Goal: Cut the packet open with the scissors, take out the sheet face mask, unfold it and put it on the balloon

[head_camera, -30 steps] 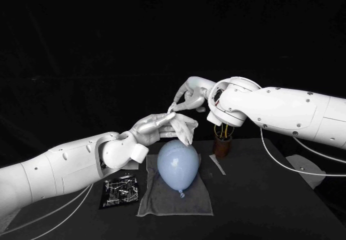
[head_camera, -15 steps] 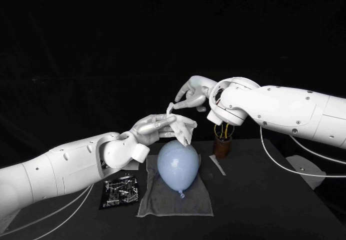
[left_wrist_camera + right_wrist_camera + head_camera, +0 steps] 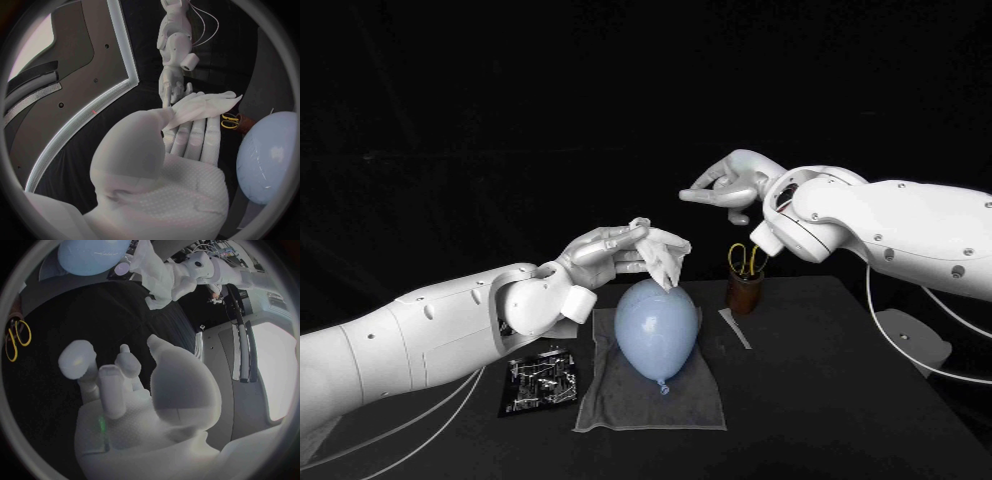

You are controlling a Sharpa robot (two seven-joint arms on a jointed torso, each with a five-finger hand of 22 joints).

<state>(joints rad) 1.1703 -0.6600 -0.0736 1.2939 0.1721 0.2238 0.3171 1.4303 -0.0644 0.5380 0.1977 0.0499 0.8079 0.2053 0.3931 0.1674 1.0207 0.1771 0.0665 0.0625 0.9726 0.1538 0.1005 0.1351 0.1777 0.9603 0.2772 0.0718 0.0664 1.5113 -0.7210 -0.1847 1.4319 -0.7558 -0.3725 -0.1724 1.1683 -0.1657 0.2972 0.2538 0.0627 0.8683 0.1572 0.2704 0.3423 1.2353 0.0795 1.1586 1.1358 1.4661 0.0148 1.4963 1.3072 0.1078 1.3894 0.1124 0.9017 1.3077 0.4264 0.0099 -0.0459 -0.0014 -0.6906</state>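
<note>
The sheet face mask (image 3: 666,262) was a white, folded wad, not spread out, bunched in the left hand (image 3: 615,252) directly above the balloon (image 3: 656,325). Its lower corner hung down to the balloon's far, rounded end; whether it touched the skin could not be told. In the left wrist view the mask lay as a creased white flap pinched between the thumb and the straight fingers.

The balloon was pale blue and lay on its side on a grey cloth (image 3: 646,405), knot pointing toward the robot. The cloth's edges showed on both sides of the balloon and past its knot. The black, silver-patterned packet (image 3: 541,382) lay flat to the balloon's left, just off the cloth's edge. A narrow cut strip (image 3: 734,330) lay to the balloon's right, near the cloth, and behind it stood a brown cup (image 3: 746,295) holding the yellow-handled scissors (image 3: 747,258) upright. To the right of the balloon, past the cup, the black table (image 3: 848,420) was bare, and the air above the balloon's near half was open.

The left arm reached in low from the balloon's left, palm turned sideways over it. The right hand (image 3: 730,186) hung high, well apart from the balloon and above the cup, fingers curled in with nothing in them.
</note>
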